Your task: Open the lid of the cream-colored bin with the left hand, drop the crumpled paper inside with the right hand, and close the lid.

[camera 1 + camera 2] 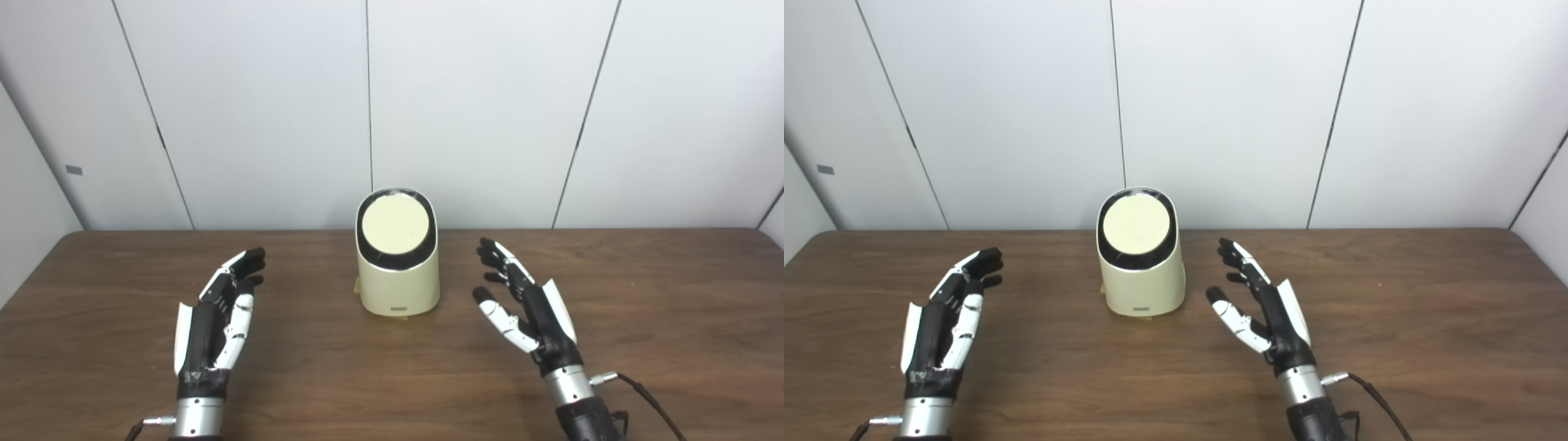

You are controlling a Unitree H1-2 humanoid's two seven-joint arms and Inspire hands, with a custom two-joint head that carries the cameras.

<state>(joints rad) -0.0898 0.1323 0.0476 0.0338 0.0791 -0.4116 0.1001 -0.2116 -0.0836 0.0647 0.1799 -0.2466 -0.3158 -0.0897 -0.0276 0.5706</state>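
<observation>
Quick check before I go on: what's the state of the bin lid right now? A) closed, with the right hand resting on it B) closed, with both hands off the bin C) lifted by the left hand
B: the lid sits flush in the cream-colored bin, while the left hand and right hand hover open on either side, apart from it.

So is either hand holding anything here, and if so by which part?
Nothing is held. The left hand and the right hand are both open and empty, either side of the bin, whose lid is shut. No paper shows.

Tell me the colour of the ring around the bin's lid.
Black, framing the cream lid of the cream-colored bin; clearest in the left eye view.
</observation>
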